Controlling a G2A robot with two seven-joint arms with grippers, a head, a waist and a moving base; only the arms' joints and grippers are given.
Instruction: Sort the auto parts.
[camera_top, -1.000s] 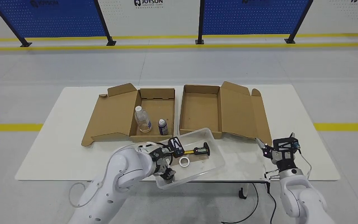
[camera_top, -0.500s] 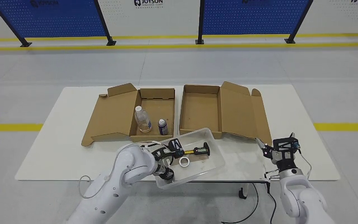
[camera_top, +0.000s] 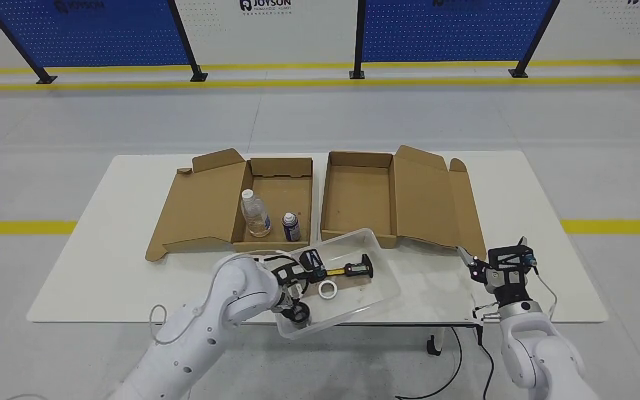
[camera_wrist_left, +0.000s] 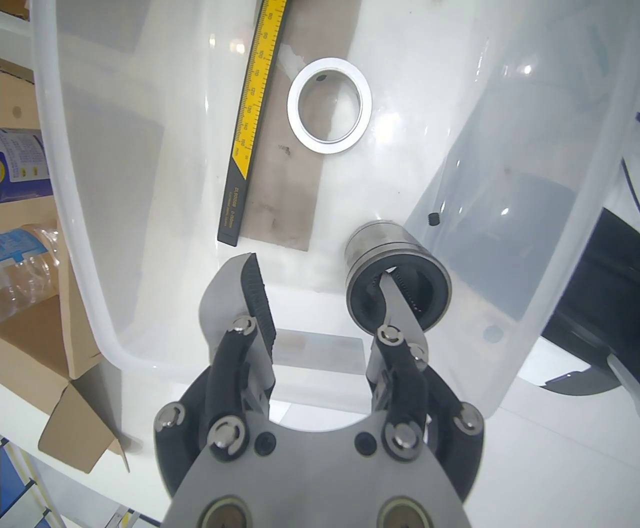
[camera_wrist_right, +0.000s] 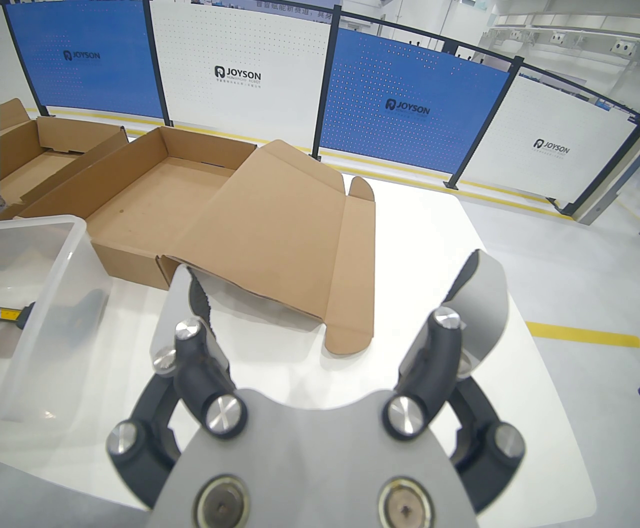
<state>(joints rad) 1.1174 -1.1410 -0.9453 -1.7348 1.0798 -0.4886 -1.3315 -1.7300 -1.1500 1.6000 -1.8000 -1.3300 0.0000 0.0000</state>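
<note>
**Bearing hooked, nothing clamped yet**

My left gripper (camera_wrist_left: 320, 280) stands apart: one finger is poked into the bore of the steel bearing (camera_wrist_left: 372, 245), the other sits outside it. The bearing lies in the clear bin (camera_top: 388, 268), lower centre of the top view, near a metal ring (camera_wrist_left: 297, 112) and a yellow caliper (camera_wrist_left: 252, 110). My right gripper (camera_wrist_right: 332, 277) hangs spread at lower right. The left box (camera_top: 275, 185) holds a bottle (camera_top: 255, 213) and a can (camera_top: 290, 226) (sorted, I judge); three parts remain.

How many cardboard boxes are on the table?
2. The left box holds a plastic bottle and a small can. The right box sits just beside it.
</note>
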